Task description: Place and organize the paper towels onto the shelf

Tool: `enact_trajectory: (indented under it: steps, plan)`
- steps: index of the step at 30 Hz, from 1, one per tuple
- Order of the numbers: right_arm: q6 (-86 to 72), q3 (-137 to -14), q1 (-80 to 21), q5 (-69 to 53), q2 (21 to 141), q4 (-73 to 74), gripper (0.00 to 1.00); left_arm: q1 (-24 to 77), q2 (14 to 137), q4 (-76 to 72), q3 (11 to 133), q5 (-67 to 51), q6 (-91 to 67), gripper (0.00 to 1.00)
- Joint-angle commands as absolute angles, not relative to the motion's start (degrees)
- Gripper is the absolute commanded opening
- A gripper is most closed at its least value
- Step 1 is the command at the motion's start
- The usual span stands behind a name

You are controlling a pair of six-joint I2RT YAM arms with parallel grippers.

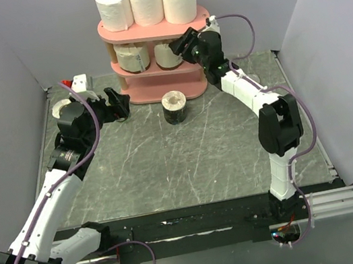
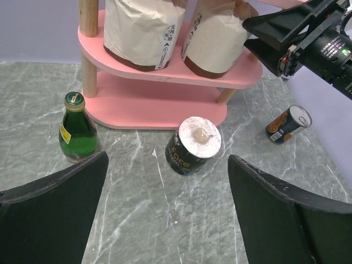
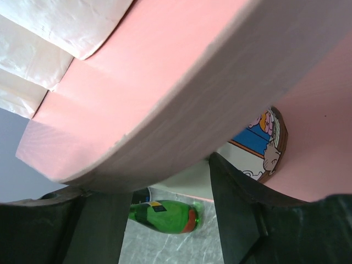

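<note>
The pink shelf [image 1: 145,31] holds three white paper towels [image 1: 146,2] on its top board and two cream wrapped ones [image 1: 131,58] on the middle board. A dark-banded roll [image 1: 175,107] [image 2: 193,146] stands on the table in front of the shelf. My left gripper [image 2: 168,159] [image 1: 119,103] hovers to its left, open and empty. My right gripper [image 1: 181,42] [image 3: 159,181] sits at the middle tier's right end beside the right cream roll [image 2: 217,36]. Its fingers stand partly apart with nothing between them, and a pink board [image 3: 165,82] hides their tips.
A green glass bottle [image 2: 77,129] stands left of the shelf's base. A small can [image 2: 289,124] stands upright to the right. Another pale roll [image 1: 60,110] sits behind my left arm, near a red and white object [image 1: 79,82]. Grey walls enclose the table.
</note>
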State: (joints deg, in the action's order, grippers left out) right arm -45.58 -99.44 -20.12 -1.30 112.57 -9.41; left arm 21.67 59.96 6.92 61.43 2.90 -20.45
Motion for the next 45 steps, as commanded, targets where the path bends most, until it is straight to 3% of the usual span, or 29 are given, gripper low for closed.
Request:
enact_trajectory:
  steps: [1, 13, 21, 26, 45]
  plan:
    - [-44.6, -101.1, -20.3, -1.9, 111.1, -10.4, 0.65, 21.3, 58.6, 4.5, 61.4, 3.3, -20.4, 0.96]
    - [-43.1, -88.3, -20.6, -3.7, 97.0, -6.6, 0.71, 20.7, 58.7, 4.3, 61.1, 3.9, -20.7, 0.96]
    - [-45.5, -76.5, -23.4, 2.0, 89.7, 3.1, 0.72, 20.7, 58.1, 4.1, 60.8, 5.0, -20.7, 0.96]
    - [-49.4, -72.0, -24.3, 1.6, 91.1, 1.8, 0.71, 20.6, 57.7, 4.2, 60.6, 5.8, -20.8, 0.96]
    - [-50.1, -81.3, -27.4, 5.4, 106.2, 9.4, 0.72, 20.5, 57.5, 4.0, 60.5, 5.8, -20.8, 0.96]
